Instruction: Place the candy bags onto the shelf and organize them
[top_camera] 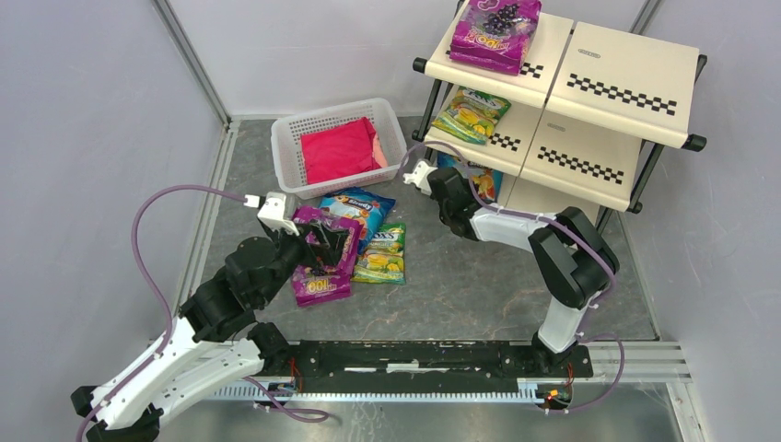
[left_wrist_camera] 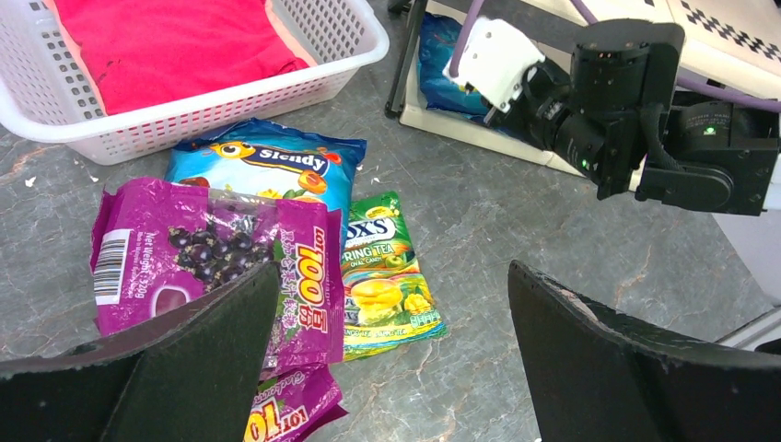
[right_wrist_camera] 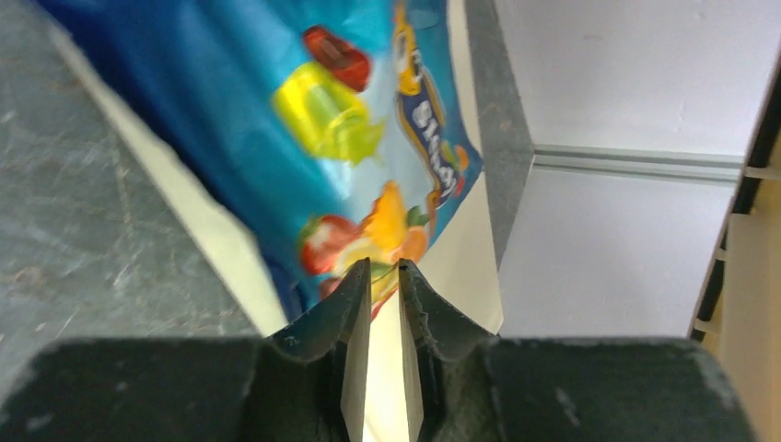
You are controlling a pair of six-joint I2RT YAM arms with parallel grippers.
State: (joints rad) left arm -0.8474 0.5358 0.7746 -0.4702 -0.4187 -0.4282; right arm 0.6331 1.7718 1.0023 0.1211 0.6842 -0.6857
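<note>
The cream shelf (top_camera: 608, 87) stands at the back right. A purple candy bag (top_camera: 497, 32) lies on its top tier and a green-yellow one (top_camera: 472, 115) on its middle tier. My right gripper (right_wrist_camera: 379, 267) is at the bottom tier (right_wrist_camera: 460, 267), its narrow jaws pinching the near edge of a blue candy bag (right_wrist_camera: 304, 110), which also shows in the top view (top_camera: 483, 177). My left gripper (left_wrist_camera: 394, 267) is wide open and empty well above the table bags. These are two overlapping purple bags (left_wrist_camera: 212, 258), a blue bag (left_wrist_camera: 267, 166) and a green-yellow bag (left_wrist_camera: 382, 276).
A white lattice basket (top_camera: 285, 147) holding a pink folded cloth (top_camera: 339, 152) stands at the back, just behind the table bags. My right arm (left_wrist_camera: 635, 110) stretches low across the floor in front of the shelf. Walls close in on both sides.
</note>
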